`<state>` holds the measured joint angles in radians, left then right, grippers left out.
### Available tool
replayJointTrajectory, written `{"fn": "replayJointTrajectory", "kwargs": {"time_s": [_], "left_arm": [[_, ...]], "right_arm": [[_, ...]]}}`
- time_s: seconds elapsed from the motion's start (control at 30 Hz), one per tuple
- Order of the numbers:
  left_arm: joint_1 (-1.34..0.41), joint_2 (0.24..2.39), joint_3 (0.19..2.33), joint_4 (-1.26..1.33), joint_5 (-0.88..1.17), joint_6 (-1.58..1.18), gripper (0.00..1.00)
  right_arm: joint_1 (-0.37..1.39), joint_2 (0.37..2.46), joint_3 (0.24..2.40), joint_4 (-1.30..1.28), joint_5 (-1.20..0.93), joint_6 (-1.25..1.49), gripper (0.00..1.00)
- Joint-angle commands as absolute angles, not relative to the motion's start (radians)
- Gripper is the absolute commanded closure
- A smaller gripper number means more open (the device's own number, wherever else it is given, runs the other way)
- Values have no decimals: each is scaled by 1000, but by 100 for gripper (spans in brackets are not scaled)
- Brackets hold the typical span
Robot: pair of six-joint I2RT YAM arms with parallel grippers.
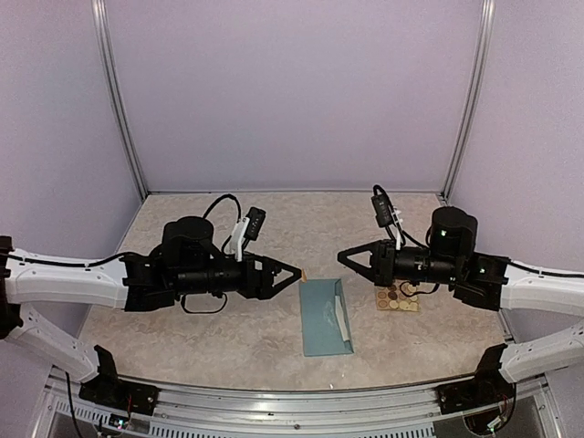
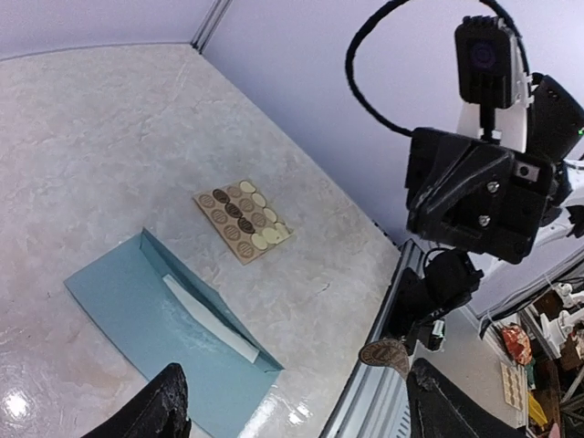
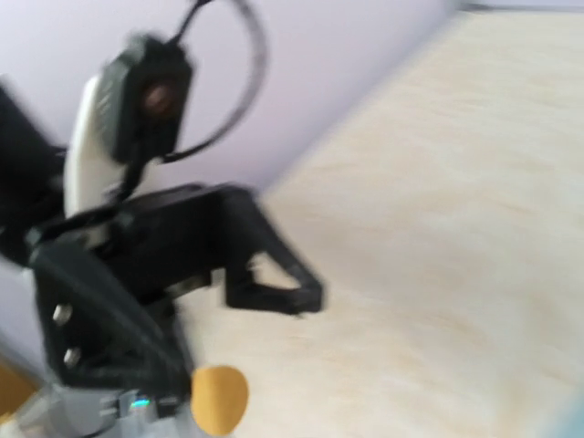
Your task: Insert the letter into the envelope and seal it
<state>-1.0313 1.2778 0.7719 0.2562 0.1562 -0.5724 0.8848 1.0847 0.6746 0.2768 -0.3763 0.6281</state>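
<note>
While lying flat, envelope [image 1: 326,317]: apart from both grippers.
Left gripper [image 1: 297,272]: fingers spread, near envelope's far-left corner.
Right gripper [image 1: 342,257]: finger state unclear, near envelope's far-right corner.

A pale, marbled table [image 1: 210,338] is shown with two items laid flat on it. A teal-blue envelope [image 1: 321,319] is placed close to the middle of the near edge, and a tan sticker sheet [image 1: 401,302], printed with rows of round stickers, is set near it toward the right edge, not touching.
</note>
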Motion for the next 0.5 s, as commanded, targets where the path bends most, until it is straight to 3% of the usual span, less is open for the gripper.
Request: {"fn": "replayJointTrajectory", "kwargs": {"time_s": [0.0, 0.33, 0.47], "left_arm": [[-1008, 1444, 846, 275, 144, -532, 22], [-954, 1780, 977, 418, 334, -534, 26], [-955, 1753, 922, 517, 429, -521, 45]], "right_arm": [[808, 1015, 614, 103, -274, 618, 100], [748, 937, 538, 77, -283, 618, 100], [738, 934, 498, 158, -385, 617, 97]]}}
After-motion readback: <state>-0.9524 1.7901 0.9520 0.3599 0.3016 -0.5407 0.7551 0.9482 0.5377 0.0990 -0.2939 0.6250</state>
